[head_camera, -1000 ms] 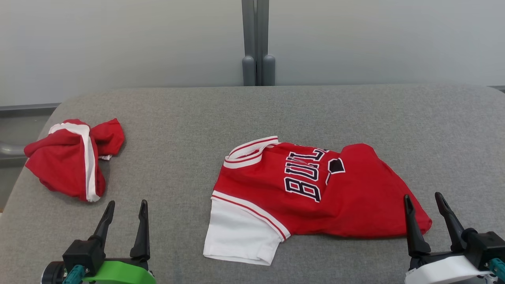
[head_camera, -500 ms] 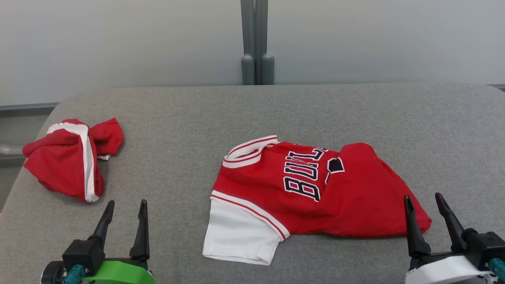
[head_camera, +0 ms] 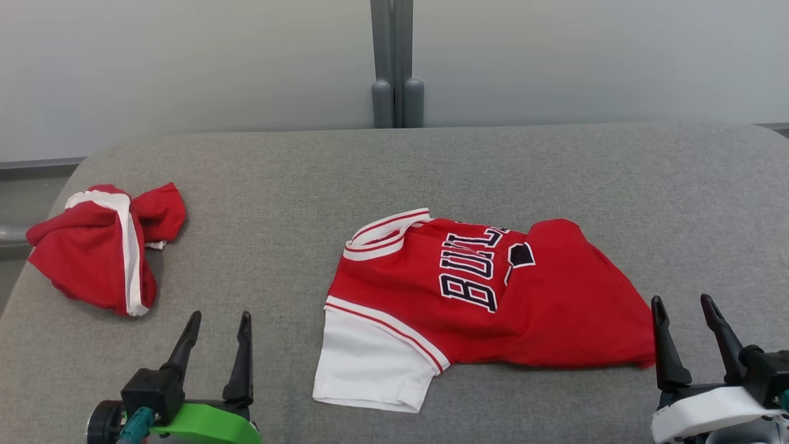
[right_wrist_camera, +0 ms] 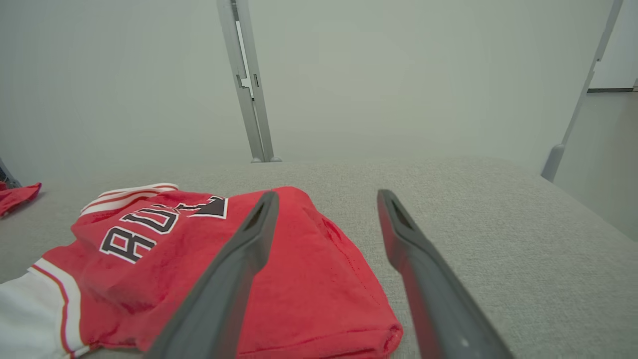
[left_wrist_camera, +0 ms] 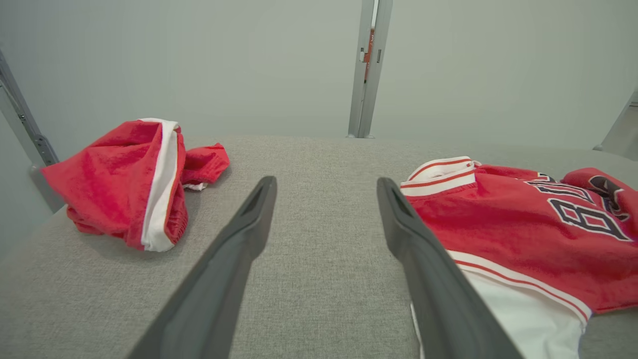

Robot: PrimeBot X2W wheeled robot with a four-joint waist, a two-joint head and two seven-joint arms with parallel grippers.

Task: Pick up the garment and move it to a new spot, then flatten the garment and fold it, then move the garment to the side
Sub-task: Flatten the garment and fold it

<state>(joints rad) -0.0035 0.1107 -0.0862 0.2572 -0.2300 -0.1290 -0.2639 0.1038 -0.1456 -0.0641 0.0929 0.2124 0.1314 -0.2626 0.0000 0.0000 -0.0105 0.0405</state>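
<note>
Grey tabletop: jersey (red bundle leftward)

It looks like a bare robot test lab rather than a home — a grey cloth-covered bench stands before plain pale partition panels, joined at a grey metal post.

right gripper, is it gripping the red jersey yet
No: the right gripper is open, fingers wide apart at the corner of the red jersey, not closed on its cloth.
</note>
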